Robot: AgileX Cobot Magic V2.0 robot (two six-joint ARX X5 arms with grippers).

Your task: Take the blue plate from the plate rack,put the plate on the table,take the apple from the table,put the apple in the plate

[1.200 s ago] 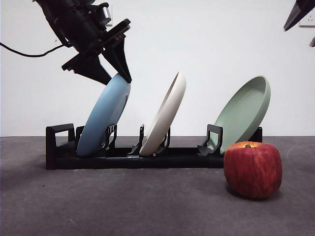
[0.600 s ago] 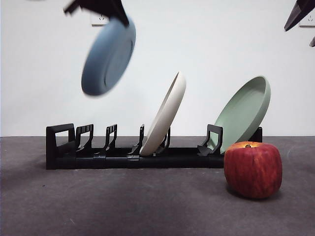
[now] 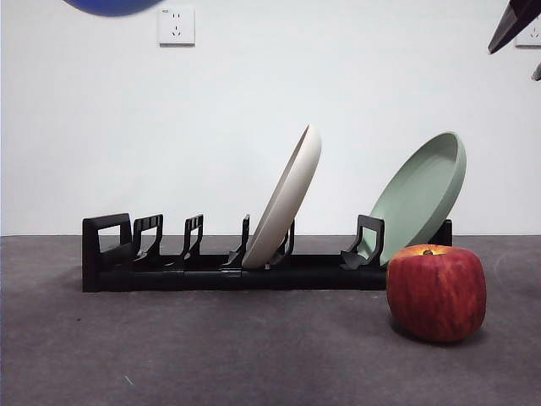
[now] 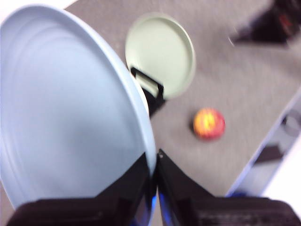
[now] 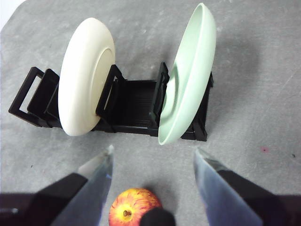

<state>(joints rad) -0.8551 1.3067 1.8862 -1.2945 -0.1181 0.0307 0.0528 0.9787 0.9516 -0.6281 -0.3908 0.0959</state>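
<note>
My left gripper [image 4: 154, 165] is shut on the rim of the blue plate [image 4: 66, 108], held high above the table; in the front view only the plate's lower edge [image 3: 114, 7] shows at the top left. The black plate rack [image 3: 211, 269] stands on the table [image 3: 211, 355] with its left slots vacant. The dark red apple [image 3: 436, 292] sits on the table in front of the rack's right end, also seen small and blurred as the apple [image 4: 209, 123] far beneath the left wrist. My right gripper [image 5: 153, 165] hangs open above the apple [image 5: 134, 207].
A cream plate [image 3: 283, 199] leans in the rack's middle and a sage-green plate [image 3: 420, 194] leans at its right end, just behind the apple. A wall socket [image 3: 176, 25] is on the white wall. A black arm tip [image 3: 511, 24] shows at the top right corner.
The blue plate has been lifted out of its left slot in the rack and carried up and left, almost out of the front view. The rest stays still.
</note>
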